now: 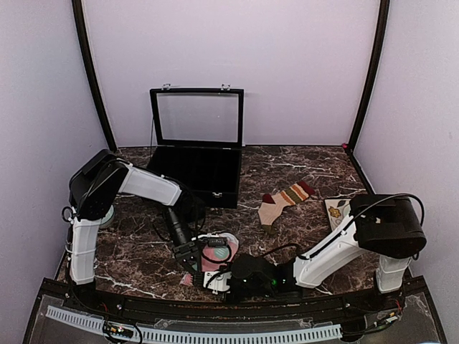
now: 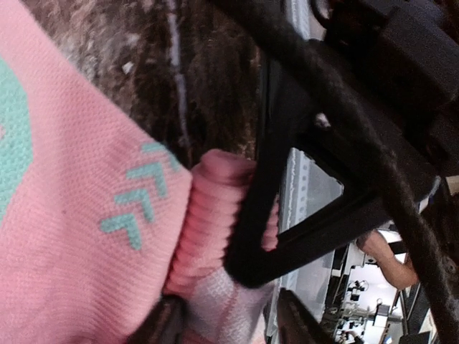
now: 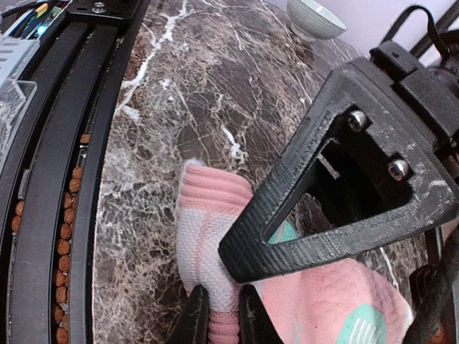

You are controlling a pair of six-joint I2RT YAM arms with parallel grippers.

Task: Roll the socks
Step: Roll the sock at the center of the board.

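The pink sock (image 1: 209,264) with mint-teal patches lies near the front edge of the table, between the two grippers. My left gripper (image 1: 191,256) comes from the left. In the left wrist view (image 2: 229,326) its jaws are open around the pale fabric (image 2: 215,304) beside the ribbed pink cuff (image 2: 208,215). My right gripper (image 1: 225,276) comes from the right and is shut (image 3: 222,319) on the same sock (image 3: 208,244). Each gripper's black finger crosses the other's view. The tan striped sock (image 1: 281,202) lies flat at mid-right, untouched.
An open black case (image 1: 188,188) with a glass lid stands at the back centre. A small patterned item (image 1: 336,208) lies at the right. A pale bowl (image 3: 315,18) sits at the left by the left arm's base. The black front rail (image 3: 43,186) runs beside the sock.
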